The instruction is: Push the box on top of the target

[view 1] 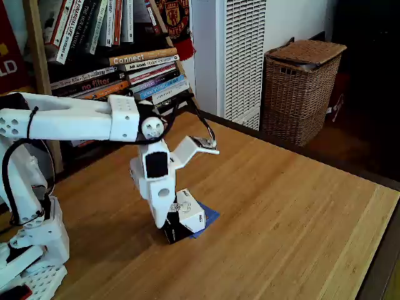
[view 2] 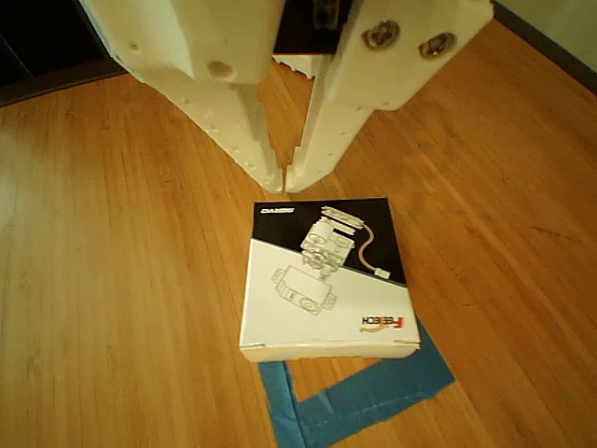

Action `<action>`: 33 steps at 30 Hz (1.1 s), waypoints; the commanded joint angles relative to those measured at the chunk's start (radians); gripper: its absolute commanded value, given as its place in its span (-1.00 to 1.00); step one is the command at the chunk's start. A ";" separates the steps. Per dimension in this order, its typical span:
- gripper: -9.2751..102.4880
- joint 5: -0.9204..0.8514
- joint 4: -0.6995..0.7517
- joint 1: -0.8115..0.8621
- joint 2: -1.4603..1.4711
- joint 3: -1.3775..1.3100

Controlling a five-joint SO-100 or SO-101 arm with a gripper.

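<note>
Tape: blue, lying flat on the worktop, showing at the near edge of the other view; one corner and two strips peeking out from under the box, also showing at the box's right side in the fixed view.

Box: black-and-white, printed with a line drawing, sitting flat on the worktop and partly overlapping the tape; in the fixed view standing left of centre on the wood.

Hand: white, pointing down just behind the box's far edge; fingertips closed together, gripping nothing; tips sitting at the box's black top edge, contact impossible to tell. In the fixed view hanging from the bent arm, pressing close to the box's left side.

Worktop: light wood, stretching right.

Wicker basket: standing beyond the far edge.

Books: stacked and leaning on a shelf behind the arm.
</note>
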State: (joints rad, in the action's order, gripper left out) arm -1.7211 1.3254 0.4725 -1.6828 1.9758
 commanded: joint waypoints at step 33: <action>-0.83 -0.055 -0.089 0.049 0.072 -0.029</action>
State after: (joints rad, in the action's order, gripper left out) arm -1.7656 1.2456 0.5077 -1.6076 1.9666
